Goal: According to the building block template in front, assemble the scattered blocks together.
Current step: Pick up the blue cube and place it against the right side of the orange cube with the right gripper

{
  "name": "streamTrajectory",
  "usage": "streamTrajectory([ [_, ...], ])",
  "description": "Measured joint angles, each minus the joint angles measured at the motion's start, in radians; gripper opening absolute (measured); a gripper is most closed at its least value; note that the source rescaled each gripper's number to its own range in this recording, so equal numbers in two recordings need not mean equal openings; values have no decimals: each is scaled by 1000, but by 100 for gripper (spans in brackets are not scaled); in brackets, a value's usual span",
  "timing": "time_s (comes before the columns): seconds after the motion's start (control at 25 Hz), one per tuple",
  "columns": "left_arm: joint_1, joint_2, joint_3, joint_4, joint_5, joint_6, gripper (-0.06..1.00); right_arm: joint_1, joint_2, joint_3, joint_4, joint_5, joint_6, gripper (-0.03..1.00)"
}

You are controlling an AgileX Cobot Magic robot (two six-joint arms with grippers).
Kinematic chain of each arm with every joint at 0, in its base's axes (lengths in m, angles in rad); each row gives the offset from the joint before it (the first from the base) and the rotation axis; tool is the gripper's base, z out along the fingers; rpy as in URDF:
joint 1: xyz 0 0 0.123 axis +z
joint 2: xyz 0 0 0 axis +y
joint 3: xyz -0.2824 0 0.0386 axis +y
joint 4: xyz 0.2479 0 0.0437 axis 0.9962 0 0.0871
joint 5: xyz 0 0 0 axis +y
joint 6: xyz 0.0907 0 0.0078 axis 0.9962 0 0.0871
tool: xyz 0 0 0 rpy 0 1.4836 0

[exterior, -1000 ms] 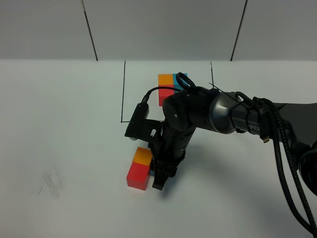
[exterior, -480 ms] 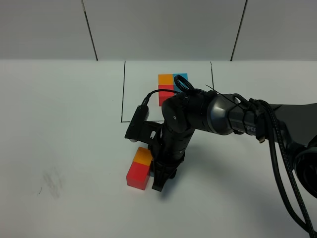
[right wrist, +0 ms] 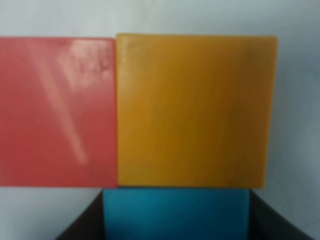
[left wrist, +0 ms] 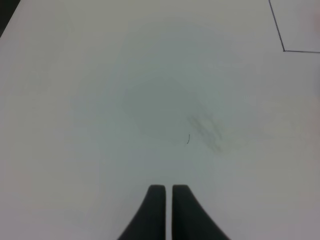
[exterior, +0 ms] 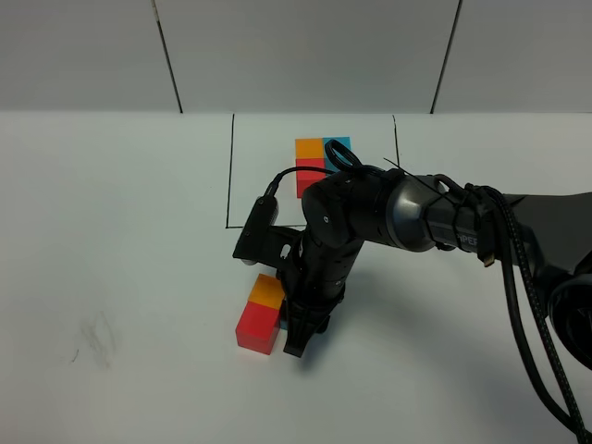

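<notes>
The building block template (exterior: 313, 157), an L of orange, blue and red cubes, lies inside the black-lined frame at the back. The scattered blocks lie nearer the front: the orange cube (exterior: 268, 289) touches the red cube (exterior: 257, 326), and a sliver of the blue cube (exterior: 283, 322) shows beside them. My right gripper (exterior: 301, 338) points down there. In the right wrist view it (right wrist: 176, 220) holds the blue cube (right wrist: 175, 212) between its fingers, pressed against the orange cube (right wrist: 192, 110), with the red cube (right wrist: 57, 112) alongside. My left gripper (left wrist: 168, 192) is shut and empty over bare table.
The white table (exterior: 120, 231) has a faint grey smudge (exterior: 97, 338) at the front left, which also shows in the left wrist view (left wrist: 205, 130). The right arm's dark body and cables (exterior: 462, 227) stretch in from the right. A grey wall stands behind.
The right arm has shifted very slightly; the cable loop now uncovers more of the template's blue cube. The cubes have not visibly moved.
</notes>
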State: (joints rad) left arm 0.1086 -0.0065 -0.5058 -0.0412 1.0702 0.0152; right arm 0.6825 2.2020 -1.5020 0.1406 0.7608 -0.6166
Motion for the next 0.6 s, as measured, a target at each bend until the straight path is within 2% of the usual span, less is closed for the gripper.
streamTrajectory([
  [0.12, 0, 0, 0, 0, 0, 0, 0, 0, 2, -1, -1, 1, 0, 61],
  [0.36, 0, 0, 0, 0, 0, 0, 0, 0, 4, -1, -10, -3, 13, 89],
  [0.48, 0, 0, 0, 0, 0, 0, 0, 0, 4, -1, -20, -3, 24, 95],
  [0.6, 0, 0, 0, 0, 0, 0, 0, 0, 4, -1, -30, 3, 38, 96],
])
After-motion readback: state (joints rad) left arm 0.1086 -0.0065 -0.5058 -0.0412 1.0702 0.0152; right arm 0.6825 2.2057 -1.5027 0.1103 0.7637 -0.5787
